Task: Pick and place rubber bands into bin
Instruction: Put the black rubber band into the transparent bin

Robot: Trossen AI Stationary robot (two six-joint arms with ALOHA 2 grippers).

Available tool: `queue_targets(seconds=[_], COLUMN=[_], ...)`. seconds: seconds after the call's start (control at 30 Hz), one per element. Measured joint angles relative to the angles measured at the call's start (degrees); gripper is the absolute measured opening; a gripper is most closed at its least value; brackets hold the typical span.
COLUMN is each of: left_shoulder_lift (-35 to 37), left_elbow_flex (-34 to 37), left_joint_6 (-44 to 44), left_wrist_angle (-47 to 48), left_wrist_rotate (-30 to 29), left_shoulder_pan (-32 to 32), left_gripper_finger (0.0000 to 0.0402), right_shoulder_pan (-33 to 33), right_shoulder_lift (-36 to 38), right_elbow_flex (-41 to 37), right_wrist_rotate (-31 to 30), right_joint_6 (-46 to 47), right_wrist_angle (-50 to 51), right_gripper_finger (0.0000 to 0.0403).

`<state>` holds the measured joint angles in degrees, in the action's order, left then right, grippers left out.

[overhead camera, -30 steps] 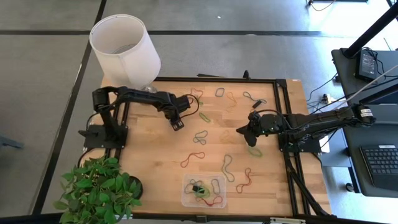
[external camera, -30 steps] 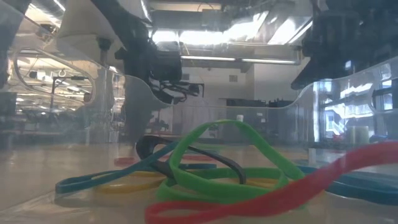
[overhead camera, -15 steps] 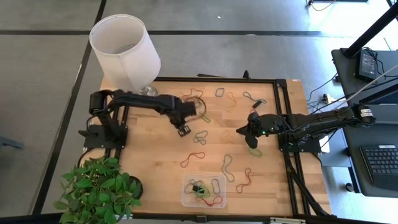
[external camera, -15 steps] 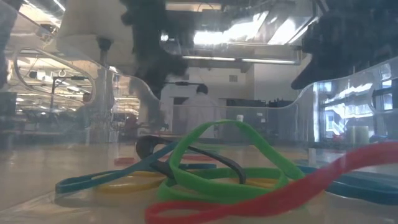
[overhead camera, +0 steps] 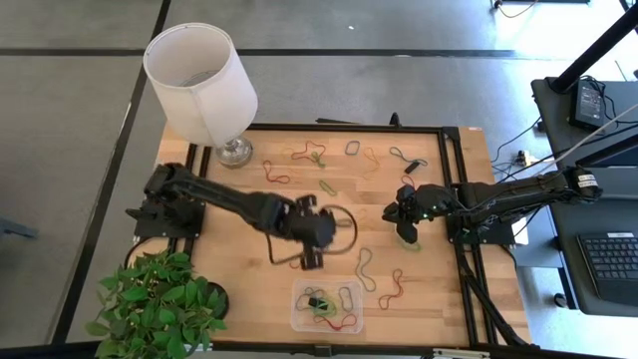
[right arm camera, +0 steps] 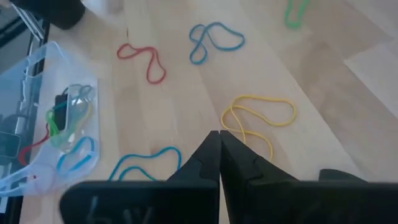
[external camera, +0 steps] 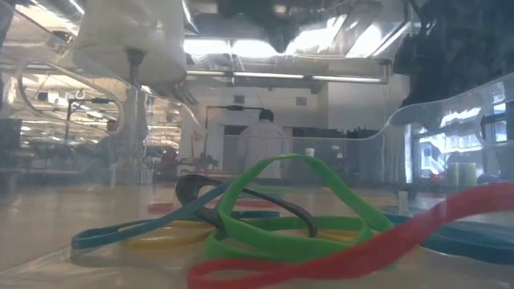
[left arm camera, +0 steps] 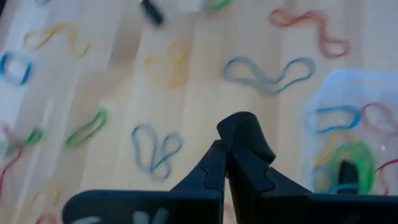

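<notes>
1. One bin (overhead camera: 328,308) is seen at the table's near edge, with several rubber bands (overhead camera: 321,305) inside; their number cannot be told.
2. About a dozen loose bands (overhead camera: 365,267) are counted on the table.
3. Two grippers are seen: left gripper (overhead camera: 317,225), right gripper (overhead camera: 406,211).
4. One lamp (overhead camera: 201,70) and one plant (overhead camera: 157,307) are counted.

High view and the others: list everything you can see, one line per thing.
Table: one, light wood, black frame.
Rubber bands: many, red, green, yellow, blue and dark, scattered over the table; several already in the bin.
Bin: one, clear plastic, at the table's near edge.
Lamp: one, white shade, far left corner.
Plant: one, green, near left corner.
Keyboard: one, dark, on a desk to the right.
Person: one, white top, in the room behind.
Left gripper: fingers shut, mid-table above the bin; whether it holds a band is unclear.
Right gripper: fingers shut, right of centre.
</notes>
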<state>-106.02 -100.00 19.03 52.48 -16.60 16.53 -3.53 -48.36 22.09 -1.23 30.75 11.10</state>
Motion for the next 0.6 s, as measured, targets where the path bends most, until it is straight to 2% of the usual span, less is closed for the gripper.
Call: queue_targets(seconds=[0.13, 0.27, 0.33, 0.6], left_shoulder_lift=[-7.23, -13.96, -16.74, -19.12], left_elbow_flex=[-6.96, -11.37, -12.49, -12.80], left_joint_6=[-4.01, -13.24, -15.06, -17.23], left_wrist_angle=[0.01, -0.33, -0.71, -6.09], left_wrist_rotate=[0.06, 4.81, 5.88, 7.85], left_shoulder_pan=[2.99, 5.03, 5.75, 6.21], left_gripper_finger=[0.0003, 0.0003, 0.0003, 0.0003], right_shoulder_pan=[0.00, -0.02, -0.02, -0.04], right_shoulder_lift=[0.00, 0.00, 0.00, 0.00], right_elbow_flex=[0.00, 0.00, 0.00, 0.00], right_wrist_rotate=[0.02, 1.24, 2.25, 2.93], right_joint_6=[-1.23, -1.23, -1.24, -1.10], right_wrist_angle=[1.17, 1.26, 1.43, 1.67], right_gripper_finger=[0.0004, 0.0004, 0.0004, 0.0004])
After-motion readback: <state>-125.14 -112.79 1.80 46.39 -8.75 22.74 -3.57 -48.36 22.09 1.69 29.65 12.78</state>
